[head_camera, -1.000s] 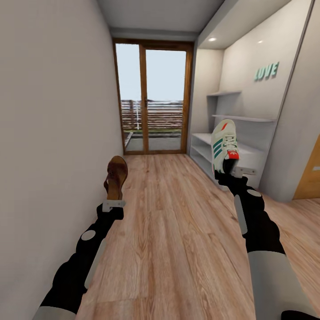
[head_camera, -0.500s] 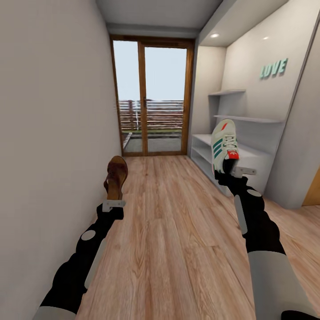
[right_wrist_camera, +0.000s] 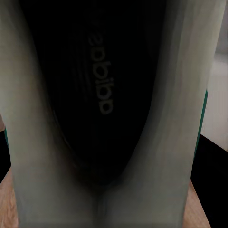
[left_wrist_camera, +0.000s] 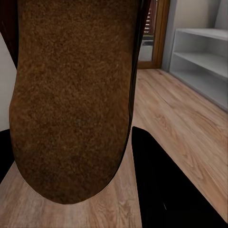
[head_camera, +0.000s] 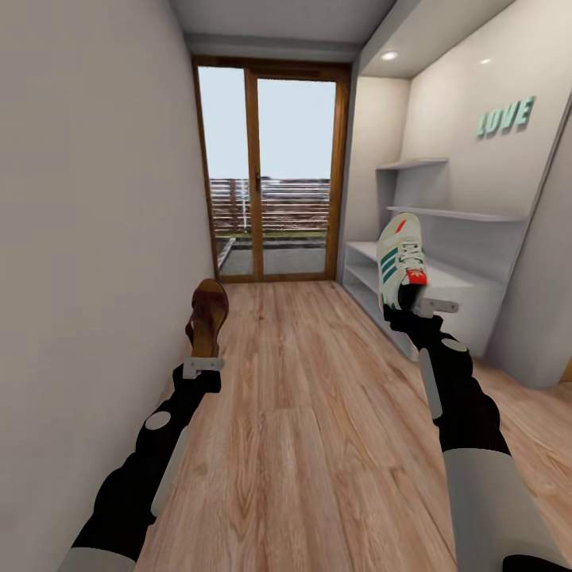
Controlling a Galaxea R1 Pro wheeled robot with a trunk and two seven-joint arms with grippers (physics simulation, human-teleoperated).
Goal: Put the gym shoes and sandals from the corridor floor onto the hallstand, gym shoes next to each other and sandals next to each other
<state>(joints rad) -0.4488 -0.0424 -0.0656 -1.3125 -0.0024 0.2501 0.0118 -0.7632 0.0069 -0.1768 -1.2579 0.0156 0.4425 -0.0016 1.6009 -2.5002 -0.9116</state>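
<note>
Both arms are loaded up here, rolling down the corridor. The left tool [head_camera: 204,361] is clamped on a brown sandal [head_camera: 208,316], held toe-up in the air, well off the hallstand [head_camera: 469,290] and over on the far side of the corridor from it. In the left wrist view the sandal's fuzzy-looking footbed [left_wrist_camera: 71,95] sits right in front of the lens. The right tool [head_camera: 417,306] is gripping a gym shoe [head_camera: 401,262] by its heel end, toe pointing up, hanging just in front of the hallstand's near end and not yet over its top.

Handling guess: the sandal looks flat, light and fairly stiff, so pinching it at the heel seems fine, though it might pivot between the fingers if bumped. The sneaker looks bulkier with a soft collar that probably squashes a bit, so the heel counter is likely the firmest spot to grab.

Nothing sits on the hallstand where it's visible. The corridor floor [head_camera: 318,413] ahead shows no other shoes.
</note>
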